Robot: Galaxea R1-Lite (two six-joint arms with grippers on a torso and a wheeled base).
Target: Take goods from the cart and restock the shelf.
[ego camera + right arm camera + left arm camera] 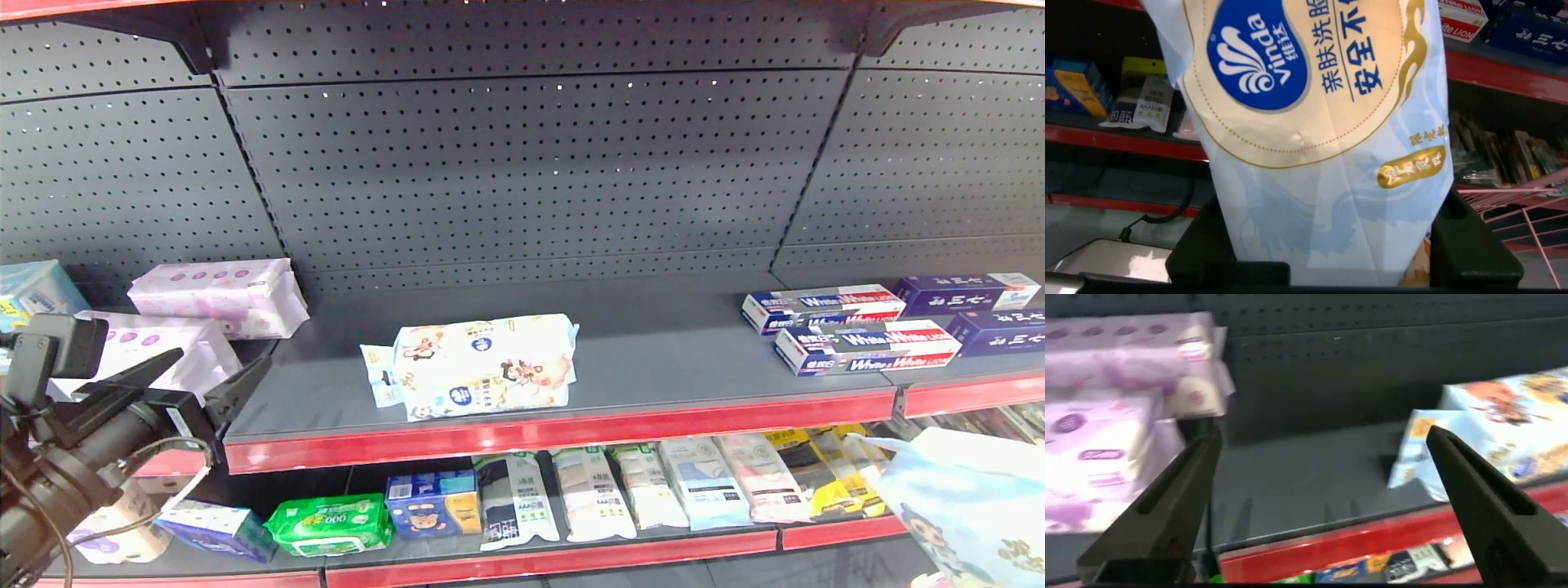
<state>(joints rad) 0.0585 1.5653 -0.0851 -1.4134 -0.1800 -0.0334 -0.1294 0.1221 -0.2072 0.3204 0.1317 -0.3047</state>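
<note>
A dark grey shelf with a red front edge is running across the scene, backed by a perforated black panel. The left end effector is hovering at the shelf's front edge with its two black fingers spread wide and nothing between them; the left wrist view is showing the same wide gap. Just beyond and to the left of it, purple packs are sitting stacked on the shelf. Well to its right, a printed tissue pack is lying flat near the front edge, apart from everything else. Far to its right, toothpaste boxes are lying in rows.

The right end effector is clamping a second tissue pack, white and pale blue with cartoon print, its fingers pressing both sides of the lower part. This held pack is hanging low in front of the shelving, below the level of the toothpaste boxes and well away from the left end effector. Beside it, a pink wire frame is showing.

Below the left end effector, the lower shelf is carrying a green wipes pack and a row of flat sachets.
</note>
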